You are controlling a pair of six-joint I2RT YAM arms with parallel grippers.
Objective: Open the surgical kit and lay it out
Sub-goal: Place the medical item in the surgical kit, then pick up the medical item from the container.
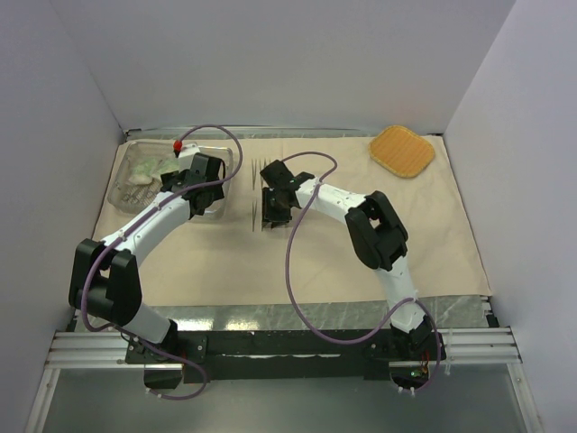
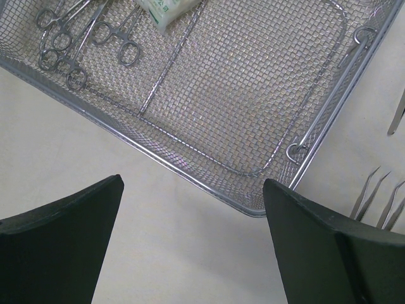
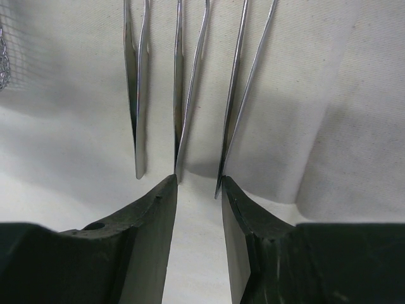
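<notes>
Steel tweezers (image 3: 131, 95) x6, parallel, lengthwise toward R gripper (image 3: 197, 180) (on cloth (image 3: 329, 126))

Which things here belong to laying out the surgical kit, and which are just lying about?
Part of the job: beige wrapping cloth; wire-mesh tray; ring-handled forceps and green-white packet in the tray; six tweezers on the cloth.

Lying about: orange woven pad at the cloth's far right corner.

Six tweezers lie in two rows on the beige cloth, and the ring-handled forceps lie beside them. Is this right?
No: the left wrist view shows the ring-handled forceps inside the mesh tray. The six tweezers do lie in two rows on the beige cloth.
</notes>
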